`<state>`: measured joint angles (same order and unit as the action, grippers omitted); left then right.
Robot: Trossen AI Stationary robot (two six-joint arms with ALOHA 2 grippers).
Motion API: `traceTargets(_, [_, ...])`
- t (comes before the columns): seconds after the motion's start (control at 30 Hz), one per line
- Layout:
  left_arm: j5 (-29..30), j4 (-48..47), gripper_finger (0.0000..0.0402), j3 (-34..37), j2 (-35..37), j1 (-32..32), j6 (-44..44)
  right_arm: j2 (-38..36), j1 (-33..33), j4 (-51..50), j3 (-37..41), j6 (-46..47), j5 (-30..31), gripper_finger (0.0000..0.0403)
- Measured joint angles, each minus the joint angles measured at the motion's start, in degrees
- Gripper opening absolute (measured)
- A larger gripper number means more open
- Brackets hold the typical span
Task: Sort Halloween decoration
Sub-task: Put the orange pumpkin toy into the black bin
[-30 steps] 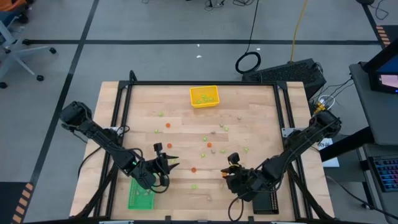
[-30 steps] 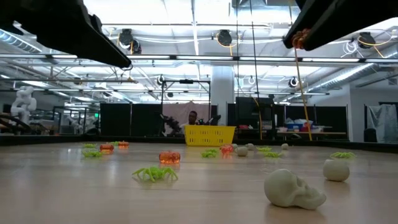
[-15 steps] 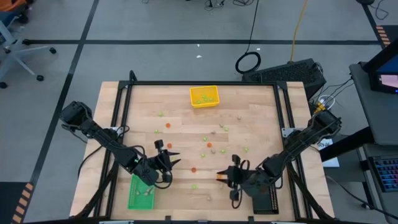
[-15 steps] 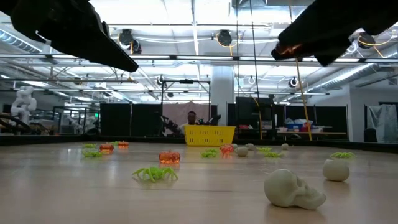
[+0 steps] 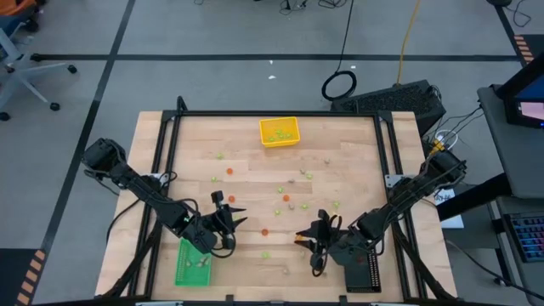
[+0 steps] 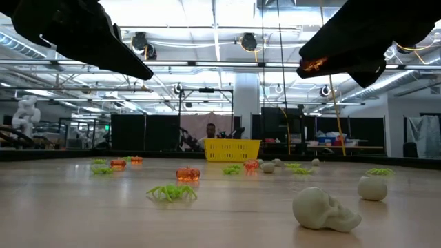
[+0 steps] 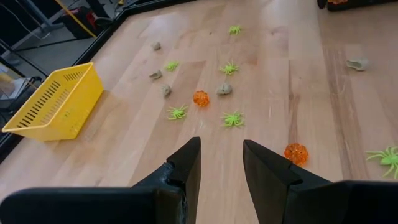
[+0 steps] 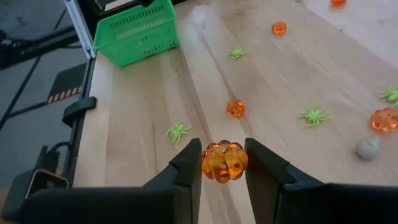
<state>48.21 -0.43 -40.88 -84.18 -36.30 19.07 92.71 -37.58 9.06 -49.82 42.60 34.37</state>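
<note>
Left gripper (image 7: 221, 163) hovers over the table's near left, fingers parted and empty. Right gripper (image 8: 224, 163), near right, clamps an orange pumpkin (image 8: 224, 162).

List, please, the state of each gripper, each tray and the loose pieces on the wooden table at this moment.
Right gripper: shut on an orange pumpkin piece, above the table.
Left gripper: open, empty, above the table.
Yellow plastic tray: upright, holds small green pieces.
Green plastic tray: upright, holds a few pieces.
Green spider pieces: loose on the wooden table.
</note>
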Motion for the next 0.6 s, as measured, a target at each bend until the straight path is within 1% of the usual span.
traceTargets(0.13, [0.00,0.00,0.0118,0.00,0.00,-0.02,0.00,-0.51,0.00,-0.53,0.00,-1.50,-4.41,0.0073])
traceTargets(0.23, [0.00,0.00,0.0118,0.00,0.00,-0.03,0.00,-2.06,0.00,-0.96,0.00,-1.46,-8.89,0.0073])
traceTargets(0.33, [0.00,0.00,0.0118,0.00,0.00,-0.03,0.00,-4.37,-0.34,-3.72,-0.06,-1.10,-13.76,0.0073])
traceTargets(0.43, [0.00,0.00,0.0118,0.00,0.00,-0.03,0.00,-6.99,-1.68,-11.92,-1.57,0.30,-15.82,0.0073])
traceTargets(0.6, [0.00,0.40,0.0118,0.02,0.00,-0.03,0.09,-9.27,-4.93,-34.74,-8.52,5.93,-16.65,0.0073])
